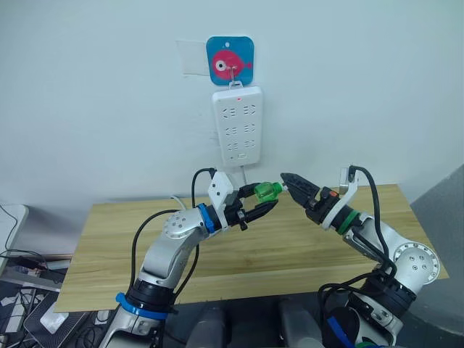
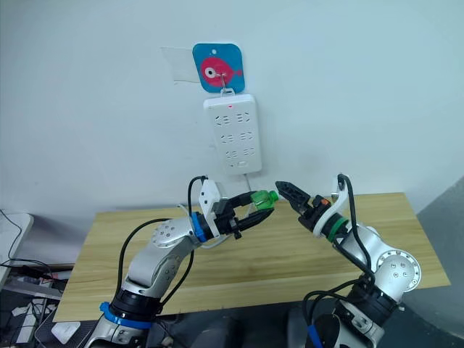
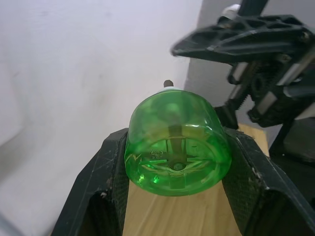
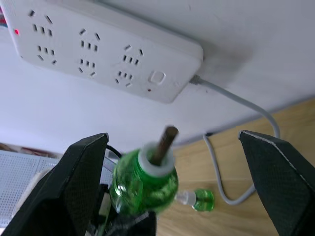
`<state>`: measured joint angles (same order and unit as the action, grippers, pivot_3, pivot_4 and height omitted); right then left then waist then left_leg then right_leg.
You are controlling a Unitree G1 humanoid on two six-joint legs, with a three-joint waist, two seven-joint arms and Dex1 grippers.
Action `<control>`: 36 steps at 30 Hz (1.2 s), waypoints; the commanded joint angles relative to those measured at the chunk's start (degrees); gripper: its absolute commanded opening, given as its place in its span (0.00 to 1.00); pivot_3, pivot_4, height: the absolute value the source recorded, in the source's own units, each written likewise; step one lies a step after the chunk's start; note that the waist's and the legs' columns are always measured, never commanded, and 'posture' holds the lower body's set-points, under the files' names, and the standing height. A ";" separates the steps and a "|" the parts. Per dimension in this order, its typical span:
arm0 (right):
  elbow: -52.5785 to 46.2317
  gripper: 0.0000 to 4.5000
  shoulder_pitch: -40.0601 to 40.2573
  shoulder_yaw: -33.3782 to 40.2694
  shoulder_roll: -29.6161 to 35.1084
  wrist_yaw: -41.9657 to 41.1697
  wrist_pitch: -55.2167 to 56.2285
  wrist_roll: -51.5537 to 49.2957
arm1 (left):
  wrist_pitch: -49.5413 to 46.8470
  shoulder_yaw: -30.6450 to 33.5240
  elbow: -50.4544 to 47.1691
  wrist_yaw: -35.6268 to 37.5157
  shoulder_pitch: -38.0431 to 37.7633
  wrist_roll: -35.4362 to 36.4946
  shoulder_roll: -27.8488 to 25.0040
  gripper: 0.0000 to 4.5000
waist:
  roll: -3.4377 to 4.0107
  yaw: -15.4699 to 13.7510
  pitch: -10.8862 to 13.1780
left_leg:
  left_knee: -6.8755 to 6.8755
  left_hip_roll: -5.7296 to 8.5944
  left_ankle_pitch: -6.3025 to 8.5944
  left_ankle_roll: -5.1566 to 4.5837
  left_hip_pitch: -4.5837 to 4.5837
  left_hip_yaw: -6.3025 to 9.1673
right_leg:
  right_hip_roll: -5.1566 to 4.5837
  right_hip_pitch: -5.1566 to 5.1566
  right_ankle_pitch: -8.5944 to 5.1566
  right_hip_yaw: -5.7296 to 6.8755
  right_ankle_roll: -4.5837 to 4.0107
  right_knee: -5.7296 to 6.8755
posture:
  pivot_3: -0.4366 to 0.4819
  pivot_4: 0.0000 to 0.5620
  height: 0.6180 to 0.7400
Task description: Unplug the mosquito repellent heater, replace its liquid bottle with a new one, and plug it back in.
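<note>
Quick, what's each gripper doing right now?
Left gripper: shut on the green bottle.
Right gripper: open, holding nothing.

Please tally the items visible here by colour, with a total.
Green liquid bottles: 2, one held in the left gripper, one lying on the table.
White power strips: 1.
Total: 3.

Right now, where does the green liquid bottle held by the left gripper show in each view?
Left eye view: green bottle at centre, between the fingers of the left gripper, below the power strip.
Right eye view: centre, below the strip.
Left wrist view: bottle's base at centre, clamped between the fingers.
Right wrist view: lower centre, wick toward the camera, between the open right gripper's fingers.
Shared landmark: the power strip.
</note>
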<state>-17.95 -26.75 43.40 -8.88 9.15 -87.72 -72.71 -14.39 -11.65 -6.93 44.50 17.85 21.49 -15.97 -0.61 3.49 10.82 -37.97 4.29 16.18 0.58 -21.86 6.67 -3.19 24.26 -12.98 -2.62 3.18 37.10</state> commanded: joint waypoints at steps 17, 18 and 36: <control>1.26 0.44 11.28 -25.59 10.99 14.01 25.30 -28.75 | 0.92 -0.90 -3.33 1.00 -0.27 -0.03 0.76 0.50 | 0.00 0.67 -0.01 | 0.00 -0.01 0.00 -0.02 -0.01 0.03 | 0.07 -0.05 -0.01 0.03 0.01 -0.04 | 0.38 0.29 1.00; 1.18 0.44 11.54 -26.40 11.83 13.99 26.30 -29.35 | 0.87 -0.95 -3.53 1.05 -0.53 0.01 0.69 0.50 | 0.00 0.68 -0.01 | 0.00 0.00 0.00 -0.02 0.00 0.02 | 0.07 -0.05 -0.01 0.03 0.01 -0.05 | 0.38 0.29 1.00; 1.31 0.44 12.89 -33.72 22.73 10.69 38.28 -25.87 | 0.69 -0.32 -4.41 2.91 -0.48 -2.83 -3.28 0.99 | -0.02 0.63 -0.02 | -0.02 0.00 0.00 -0.02 -0.01 0.02 | 0.07 -0.07 -0.01 0.02 0.02 -0.06 | 0.38 0.28 1.00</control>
<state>-15.30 -13.79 8.93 12.90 21.12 -51.69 -102.37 -14.33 -12.57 -8.59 46.13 17.24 18.85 -17.93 -0.63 4.13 10.80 -37.99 4.29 16.18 0.56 -21.87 6.69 -3.11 24.19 -12.99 -2.60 3.20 37.05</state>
